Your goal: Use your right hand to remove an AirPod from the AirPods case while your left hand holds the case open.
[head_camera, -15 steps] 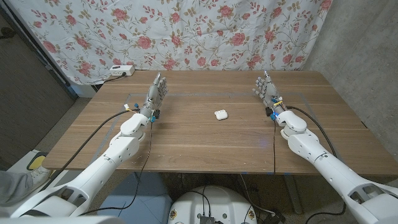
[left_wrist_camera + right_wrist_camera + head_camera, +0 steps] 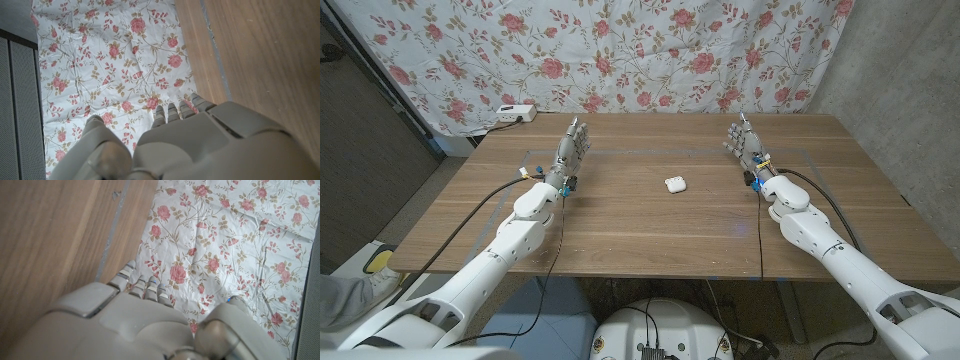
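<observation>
AirPods case (image 2: 674, 184) stayed closed mid-table; right hand (image 2: 746, 146) shifted slightly, both it and left hand (image 2: 574, 148) open-fingered, task unstarted.

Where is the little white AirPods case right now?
In the head view the AirPods case sits on the wooden table near its middle, between the left hand and right hand, touched by neither.
</observation>
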`<state>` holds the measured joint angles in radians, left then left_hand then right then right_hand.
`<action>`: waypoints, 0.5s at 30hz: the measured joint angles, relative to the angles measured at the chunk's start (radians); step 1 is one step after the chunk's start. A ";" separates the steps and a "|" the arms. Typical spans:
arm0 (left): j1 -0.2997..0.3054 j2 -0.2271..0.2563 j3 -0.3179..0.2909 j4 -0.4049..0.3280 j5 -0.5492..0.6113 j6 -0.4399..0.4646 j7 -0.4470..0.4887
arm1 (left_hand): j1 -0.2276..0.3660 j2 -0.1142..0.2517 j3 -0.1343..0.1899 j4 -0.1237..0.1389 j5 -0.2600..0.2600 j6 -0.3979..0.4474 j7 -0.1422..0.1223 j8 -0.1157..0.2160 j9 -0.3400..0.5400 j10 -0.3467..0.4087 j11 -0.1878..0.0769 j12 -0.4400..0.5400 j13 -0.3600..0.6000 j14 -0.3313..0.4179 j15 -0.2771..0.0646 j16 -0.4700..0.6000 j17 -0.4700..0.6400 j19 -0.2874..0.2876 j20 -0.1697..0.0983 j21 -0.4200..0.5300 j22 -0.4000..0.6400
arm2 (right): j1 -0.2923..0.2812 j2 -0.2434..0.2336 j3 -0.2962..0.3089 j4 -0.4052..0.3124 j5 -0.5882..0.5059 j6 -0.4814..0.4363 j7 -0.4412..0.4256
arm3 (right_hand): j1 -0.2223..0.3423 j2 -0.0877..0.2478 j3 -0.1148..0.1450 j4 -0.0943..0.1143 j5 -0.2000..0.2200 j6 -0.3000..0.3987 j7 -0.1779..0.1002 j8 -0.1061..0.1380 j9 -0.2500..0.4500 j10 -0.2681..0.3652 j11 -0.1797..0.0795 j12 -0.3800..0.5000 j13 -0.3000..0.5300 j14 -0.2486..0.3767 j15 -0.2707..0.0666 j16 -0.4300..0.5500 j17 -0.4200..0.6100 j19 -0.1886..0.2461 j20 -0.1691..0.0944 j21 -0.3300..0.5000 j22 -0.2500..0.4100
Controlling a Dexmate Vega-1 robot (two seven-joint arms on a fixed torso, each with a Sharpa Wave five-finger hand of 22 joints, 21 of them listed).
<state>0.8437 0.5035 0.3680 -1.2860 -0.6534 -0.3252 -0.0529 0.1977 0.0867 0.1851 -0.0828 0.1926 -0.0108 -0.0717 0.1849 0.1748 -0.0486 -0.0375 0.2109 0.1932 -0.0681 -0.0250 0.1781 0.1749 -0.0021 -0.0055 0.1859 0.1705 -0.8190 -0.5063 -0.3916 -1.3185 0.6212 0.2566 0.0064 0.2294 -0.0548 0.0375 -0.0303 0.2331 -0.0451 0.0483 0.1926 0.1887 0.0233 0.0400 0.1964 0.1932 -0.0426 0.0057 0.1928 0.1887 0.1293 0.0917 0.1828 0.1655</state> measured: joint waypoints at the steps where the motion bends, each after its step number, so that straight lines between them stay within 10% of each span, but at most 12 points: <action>1: 0.003 0.001 -0.001 -0.004 0.000 -0.004 0.000 | 0.000 0.000 0.000 0.000 0.000 0.000 0.000 0.000 0.000 0.000 0.000 0.000 0.000 0.000 0.000 0.000 0.000 0.000 0.000 0.000 0.000 | -0.004 -0.004 0.000 -0.010 -0.004 -0.005 -0.008 | 0.000 0.000 0.001 -0.001 0.000 0.000 0.000 0.000 0.000 0.005 0.005 0.000 0.000 0.000 0.000 0.000 0.000 -0.002 0.002 0.000 0.000; 15: 0.038 0.004 -0.003 -0.044 0.021 -0.049 0.015 | 0.005 0.005 0.004 -0.004 0.000 0.004 -0.004 0.000 0.000 0.000 0.000 0.000 0.000 0.000 0.000 0.000 0.000 0.000 0.000 0.000 0.000 | -0.054 -0.046 -0.006 -0.111 -0.072 -0.047 -0.106 | 0.022 0.004 0.011 -0.011 0.000 -0.013 0.013 0.000 0.000 0.002 0.028 0.000 0.000 -0.012 0.012 0.000 0.000 0.005 -0.005 0.000 0.000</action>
<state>0.8821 0.5074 0.3654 -1.3297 -0.6324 -0.3739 -0.0381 0.2029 0.0920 0.1891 -0.0869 0.1926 -0.0072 -0.0752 0.1848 0.1747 -0.0486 -0.0375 0.2109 0.1931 -0.0680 -0.0250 0.1781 0.1747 -0.0020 -0.0054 0.1859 0.1704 -0.8730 -0.5528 -0.3979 -1.4298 0.5488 0.2094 -0.0995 0.2518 -0.0509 0.0488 -0.0416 0.2330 -0.0576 0.0608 0.1925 0.1885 0.0258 0.0678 0.1964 0.1932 -0.0550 0.0180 0.1928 0.1886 0.1344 0.0866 0.1828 0.1654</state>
